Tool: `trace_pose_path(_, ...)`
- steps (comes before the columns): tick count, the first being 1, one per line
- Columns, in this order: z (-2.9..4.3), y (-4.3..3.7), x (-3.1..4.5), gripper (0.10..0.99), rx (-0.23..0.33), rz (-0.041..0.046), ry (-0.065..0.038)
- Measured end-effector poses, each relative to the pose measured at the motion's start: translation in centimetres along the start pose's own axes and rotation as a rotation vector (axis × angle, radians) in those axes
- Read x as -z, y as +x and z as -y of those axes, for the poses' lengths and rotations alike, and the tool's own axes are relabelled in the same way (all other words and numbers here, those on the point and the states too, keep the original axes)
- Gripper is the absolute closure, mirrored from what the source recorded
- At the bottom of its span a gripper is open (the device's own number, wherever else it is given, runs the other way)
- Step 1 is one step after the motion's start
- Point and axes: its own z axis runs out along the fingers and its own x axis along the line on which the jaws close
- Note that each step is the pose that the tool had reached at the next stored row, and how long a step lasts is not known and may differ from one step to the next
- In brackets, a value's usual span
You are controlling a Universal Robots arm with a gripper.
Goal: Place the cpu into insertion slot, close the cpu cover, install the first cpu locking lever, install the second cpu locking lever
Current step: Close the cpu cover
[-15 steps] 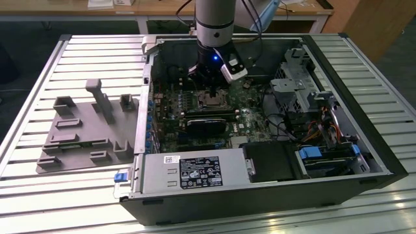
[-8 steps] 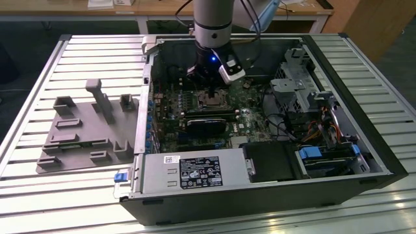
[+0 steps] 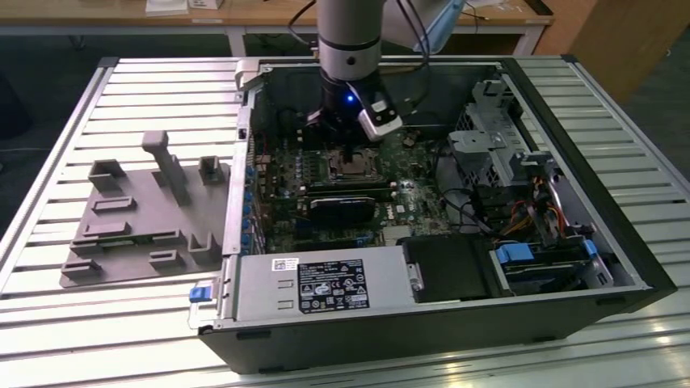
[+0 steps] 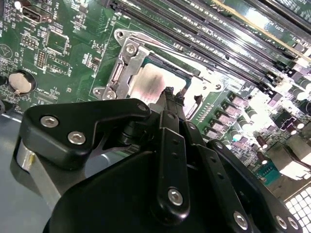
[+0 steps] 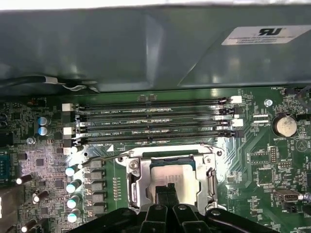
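The cpu [image 4: 153,82] sits in the insertion slot [image 3: 351,167], its silver-grey top face up. The cpu cover [image 5: 133,182], a silver frame, lies around the chip, which shows through the cut-out.

We see the gripper [image 4: 172,95] directly over the chip in both wrist views. Its two slim black fingertips [image 4: 167,92] are drawn together with no more than a sliver of gap. They grip nothing, and their ends are at the chip's top near its middle. We cannot tell whether they actually press on it.

A thin wire locking lever [image 5: 104,160] reaches out from a corner of the cover, on the side facing the memory slots [image 5: 155,121]. We cannot tell whether it is latched.

Reading the exterior view as a clock face, the slot is near the centre, inside an open computer case [image 3: 603,242]. The arm [image 3: 347,40] comes down from twelve o'clock. A black card [image 3: 345,208] lies just beside the slot at six o'clock, and the power supply [image 3: 323,287] is farther out the same way. A grey fixture plate [image 3: 140,234] rests on the slatted table [image 3: 65,137] at nine o'clock.
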Motion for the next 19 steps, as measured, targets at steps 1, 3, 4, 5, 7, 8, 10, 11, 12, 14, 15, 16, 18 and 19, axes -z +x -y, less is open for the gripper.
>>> trace_pose_path(1,0.0,0.08,-0.01,0.98,-0.002,0.0001,0.0)
trace_pose_path(3,0.02,0.27,-0.03,0.98,-0.005,0.0002,0.0)
trace_pose_path(4,0.03,0.38,-0.03,0.98,-0.006,0.0002,0.0)
trace_pose_path(5,0.04,0.5,-0.05,0.98,-0.007,0.0003,0.0)
trace_pose_path(7,0.05,0.71,-0.08,0.98,-0.01,0.0004,0.0)
trace_pose_path(8,0.07,0.81,-0.11,0.98,-0.01,0.0004,0.001)
trace_pose_path(10,0.09,1.03,-0.18,0.98,-0.011,0.0003,0.001)
trace_pose_path(11,0.1,1.15,-0.21,0.98,-0.011,0.0003,0.001)
trace_pose_path(12,0.11,1.28,-0.25,0.98,-0.012,0.0004,0.001)
trace_pose_path(14,0.12,1.49,-0.33,0.98,-0.013,0.0006,0.0)
trace_pose_path(15,0.13,1.55,-0.39,0.98,-0.014,0.0006,0.001)
trace_pose_path(16,0.14,1.61,-0.45,0.98,-0.015,0.0006,0.001)
trace_pose_path(18,0.16,1.74,-0.56,0.98,-0.017,0.0006,0.001)
trace_pose_path(19,0.17,1.84,-0.59,0.98,-0.017,0.0005,0.001)
